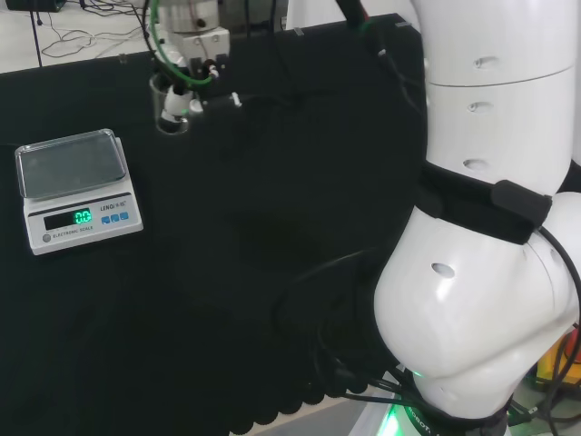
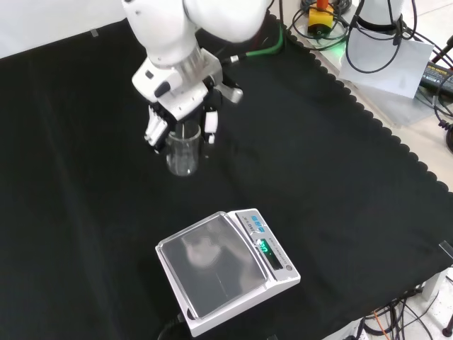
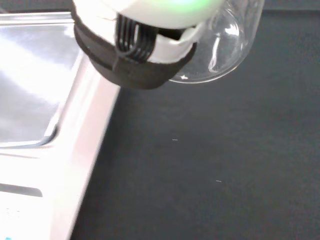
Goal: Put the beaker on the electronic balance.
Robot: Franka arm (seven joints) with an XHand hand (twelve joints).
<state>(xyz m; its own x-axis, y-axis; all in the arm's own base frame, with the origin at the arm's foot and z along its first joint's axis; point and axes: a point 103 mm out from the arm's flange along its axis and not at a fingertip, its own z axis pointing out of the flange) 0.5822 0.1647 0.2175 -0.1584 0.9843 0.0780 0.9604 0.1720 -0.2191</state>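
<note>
Fingers (image 2: pixel 210 125) curled round clear beaker (image 2: pixel 182 151), upright, apart from balance (image 2: pixel 226 269).

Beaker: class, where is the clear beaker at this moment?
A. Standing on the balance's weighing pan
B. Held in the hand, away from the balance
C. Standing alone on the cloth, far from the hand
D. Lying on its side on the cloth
B: in the front view the hand has its fingers around the upright beaker, apart from the balance, whose pan is bare.
</note>
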